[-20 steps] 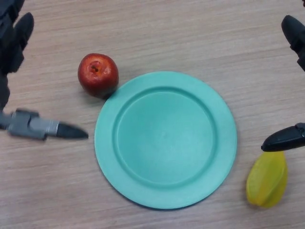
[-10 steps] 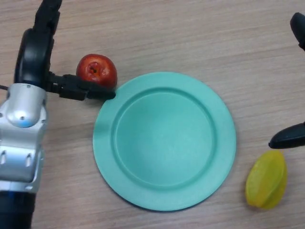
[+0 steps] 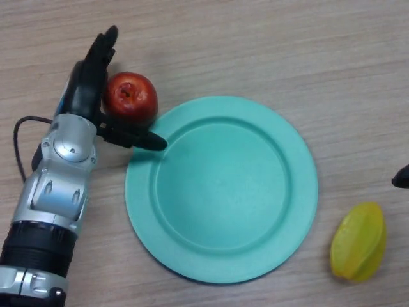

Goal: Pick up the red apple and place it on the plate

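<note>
Red apple [image 3: 131,97], the only one, touches the single plate's [image 3: 220,268] rim, left hand [image 3: 89,83] spread wide beside it, right hand's state untellable.

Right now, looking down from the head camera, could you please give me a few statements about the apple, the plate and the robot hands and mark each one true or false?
1. The red apple lies on the table beside the green plate's upper left rim. True.
2. The left robot hand is at the apple, fingers along its left side and thumb under it. True.
3. The apple already rests in the middle of the plate. False: the plate holds nothing.
4. The yellow fruit lies to the left of the plate. False: it lies off the plate's lower right.
5. The right robot hand is reaching over the plate. False: only its tip shows at the right edge.
</note>
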Controlling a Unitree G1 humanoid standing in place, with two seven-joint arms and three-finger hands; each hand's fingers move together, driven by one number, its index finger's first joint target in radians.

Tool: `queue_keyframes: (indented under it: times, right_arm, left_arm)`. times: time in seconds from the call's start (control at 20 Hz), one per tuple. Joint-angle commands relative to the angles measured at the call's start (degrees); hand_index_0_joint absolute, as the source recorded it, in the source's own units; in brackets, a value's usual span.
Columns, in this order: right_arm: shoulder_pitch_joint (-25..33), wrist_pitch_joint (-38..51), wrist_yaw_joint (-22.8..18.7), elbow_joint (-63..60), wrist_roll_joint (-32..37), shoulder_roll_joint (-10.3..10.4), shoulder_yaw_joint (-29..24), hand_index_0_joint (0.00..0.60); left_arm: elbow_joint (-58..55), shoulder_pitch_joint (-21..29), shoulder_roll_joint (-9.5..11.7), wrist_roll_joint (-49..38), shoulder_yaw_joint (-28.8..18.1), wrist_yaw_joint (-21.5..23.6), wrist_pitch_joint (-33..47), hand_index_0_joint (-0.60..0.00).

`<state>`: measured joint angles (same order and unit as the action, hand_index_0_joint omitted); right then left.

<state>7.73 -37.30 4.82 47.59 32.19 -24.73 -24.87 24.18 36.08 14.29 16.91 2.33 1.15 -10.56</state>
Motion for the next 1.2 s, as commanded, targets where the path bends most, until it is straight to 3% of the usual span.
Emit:
queue_keyframes:
  times: [0.05, 0.1, 0.35, 0.5, 0.55, 0.65, 0.7, 0.8, 0.9, 1.0, 1.1, 1.2]
  right_arm:
    - [0.96, 10.09, 0.57, 1.76, 1.71, -3.23, -4.88, 0.0]
    - [0.24, 10.99, 0.95, 1.82, 1.03, -3.1, -5.32, 0.0]
    - [0.02, 9.9, 0.56, 2.55, 1.73, -3.18, -5.97, 0.0]
    - [0.15, 9.13, 0.2, 3.34, 2.96, -3.39, -6.6, 0.0]
    - [0.21, 9.12, 0.11, 3.25, 2.97, -3.47, -6.52, 0.0]
    - [0.48, 8.75, -0.41, 3.18, 2.31, -3.63, -5.4, 0.0]
    - [0.86, 8.72, -0.57, 3.25, 1.49, -3.59, -4.34, 0.0]
    - [1.68, 8.32, -0.81, 3.39, 1.31, -3.58, -3.87, 0.0]
    - [2.14, 7.91, -1.05, 3.35, 1.05, -3.66, -3.36, 0.0]
    - [1.91, 8.48, -0.72, 3.47, 0.01, -3.17, -2.78, 0.0]
    - [2.09, 8.35, -0.51, 3.53, -0.09, -3.13, -2.86, 0.0]
    - [2.07, 8.59, -0.51, 3.53, -1.0, -2.91, -2.21, 0.0]
  left_arm:
    - [-1.36, 3.47, 1.98, 4.81, -0.77, 0.8, 9.67, -0.45]
    - [1.41, 3.3, 2.25, 9.89, 0.44, -1.46, 13.78, -0.599]
    - [-3.68, 1.46, 2.09, 12.3, -2.27, 0.14, 13.69, -0.6]
    - [-12.24, -1.7, 4.03, 15.32, -2.84, 2.05, 16.02, -0.6]
    - [-14.41, -2.77, 4.15, 15.86, -2.72, 1.33, 16.14, -0.6]
    - [-23.92, -8.07, 3.51, 15.79, -1.91, -5.13, 14.26, -0.6]
    - [-31.35, -12.98, 1.58, 13.75, -1.47, -9.41, 12.69, -0.6]
    - [-37.01, -20.11, 1.66, 17.55, 0.65, -12.53, 15.13, -0.6]
    - [-39.26, -24.92, -0.21, 19.95, 0.7, -12.6, 13.98, -0.6]
    - [-40.0, -27.68, -0.69, 18.75, 1.31, -13.37, 13.97, -0.6]
    - [-42.0, -28.52, -1.89, 14.14, 0.67, -14.37, 12.24, -0.6]
    - [-42.62, -28.97, -1.64, 11.82, 1.27, -13.23, 13.35, -0.6]
